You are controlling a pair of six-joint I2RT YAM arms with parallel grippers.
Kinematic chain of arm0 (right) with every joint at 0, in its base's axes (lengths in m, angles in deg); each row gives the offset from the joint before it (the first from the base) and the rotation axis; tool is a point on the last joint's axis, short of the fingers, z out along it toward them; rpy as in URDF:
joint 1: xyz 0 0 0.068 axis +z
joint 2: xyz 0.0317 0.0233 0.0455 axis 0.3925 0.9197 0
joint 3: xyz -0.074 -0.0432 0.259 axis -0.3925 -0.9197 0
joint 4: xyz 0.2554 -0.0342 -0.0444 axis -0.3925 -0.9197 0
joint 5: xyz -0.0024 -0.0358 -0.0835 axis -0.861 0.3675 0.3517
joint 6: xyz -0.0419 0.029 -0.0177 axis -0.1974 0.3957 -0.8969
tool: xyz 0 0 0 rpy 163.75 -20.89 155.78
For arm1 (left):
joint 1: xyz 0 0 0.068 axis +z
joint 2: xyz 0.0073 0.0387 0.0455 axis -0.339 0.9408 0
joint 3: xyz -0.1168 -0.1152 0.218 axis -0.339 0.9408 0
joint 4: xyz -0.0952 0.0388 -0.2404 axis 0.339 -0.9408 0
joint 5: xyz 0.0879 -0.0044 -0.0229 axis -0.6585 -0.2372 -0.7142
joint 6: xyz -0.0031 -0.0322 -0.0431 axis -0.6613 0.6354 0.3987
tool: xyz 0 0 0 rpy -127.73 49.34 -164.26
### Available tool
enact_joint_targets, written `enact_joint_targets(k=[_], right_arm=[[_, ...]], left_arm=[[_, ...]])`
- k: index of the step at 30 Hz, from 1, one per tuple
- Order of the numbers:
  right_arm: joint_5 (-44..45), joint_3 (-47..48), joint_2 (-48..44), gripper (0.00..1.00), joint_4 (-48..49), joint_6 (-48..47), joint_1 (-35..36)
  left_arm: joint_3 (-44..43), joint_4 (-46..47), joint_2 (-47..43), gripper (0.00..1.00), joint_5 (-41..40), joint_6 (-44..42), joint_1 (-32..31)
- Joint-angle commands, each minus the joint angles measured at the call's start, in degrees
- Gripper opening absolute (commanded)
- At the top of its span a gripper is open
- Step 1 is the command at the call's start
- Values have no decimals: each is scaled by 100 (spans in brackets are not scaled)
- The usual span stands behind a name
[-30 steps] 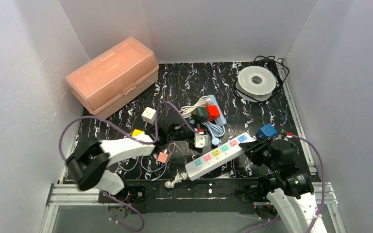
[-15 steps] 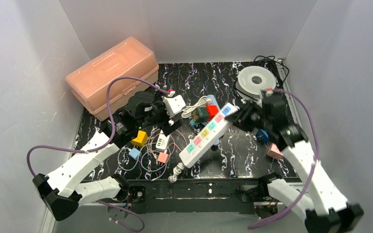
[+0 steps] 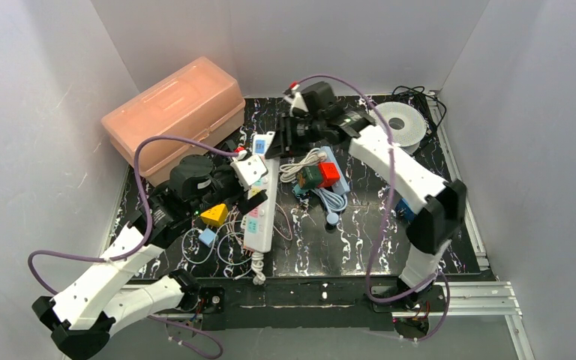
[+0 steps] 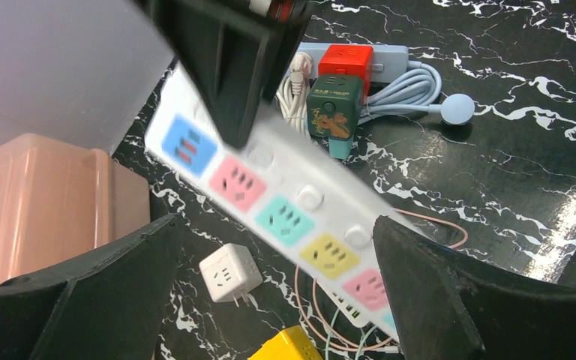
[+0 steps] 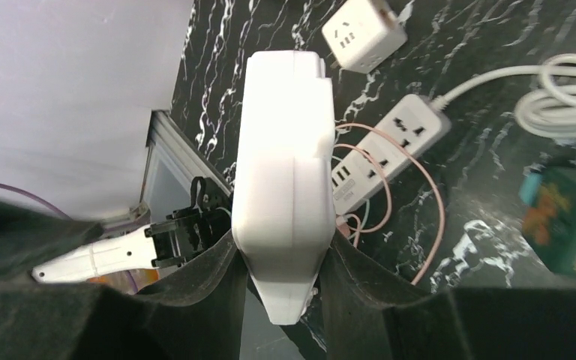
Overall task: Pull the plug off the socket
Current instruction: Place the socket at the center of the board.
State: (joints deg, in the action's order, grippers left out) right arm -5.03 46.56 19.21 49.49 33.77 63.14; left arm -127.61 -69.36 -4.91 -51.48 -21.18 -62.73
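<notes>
A long white power strip [image 3: 258, 202] with coloured sockets [image 4: 285, 219] runs from the back towards the front. My right gripper [image 3: 276, 142] is shut on its far end, and in the right wrist view the strip's white edge [image 5: 285, 172] sits clamped between the fingers [image 5: 214, 296]. My left gripper [image 3: 255, 184] hovers over the strip's middle, open, its fingers [image 4: 75, 300] standing wide on either side and touching nothing. The sockets that show are empty; no plug shows in them.
A green cube [image 3: 312, 176] and a red cube [image 3: 329, 173] sit on a pale blue strip with coiled cords. A white cube adapter [image 4: 230, 271], a yellow block [image 3: 214, 216], a second white strip [image 5: 386, 142] and thin cables lie under the left gripper. A pink box [image 3: 172, 116] stands back left, a spool [image 3: 396, 126] back right.
The right arm has swung the power strip from the right side to the back centre, turning it lengthwise. The left arm has shifted slightly and stays open over the strip.
</notes>
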Motion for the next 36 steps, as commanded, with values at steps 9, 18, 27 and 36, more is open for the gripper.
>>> enact_joint_targets(k=[9, 18, 27, 36], right_arm=[[-1854, 2238, 2164, 1, 1337, 1515, 338], [-744, 2015, 2992, 1, 1623, 1505, 409], [-546, 2941, 3901, 22, 1343, 1732, 427], [-240, 1800, 2839, 80, 976, 1093, 225]], left_arm=[[194, 378, -423, 98, -148, -324, 18], [391, 369, -606, 98, -166, -418, 13], [476, 270, -713, 98, -161, -415, 19], [424, 291, -571, 98, -159, -299, 18]])
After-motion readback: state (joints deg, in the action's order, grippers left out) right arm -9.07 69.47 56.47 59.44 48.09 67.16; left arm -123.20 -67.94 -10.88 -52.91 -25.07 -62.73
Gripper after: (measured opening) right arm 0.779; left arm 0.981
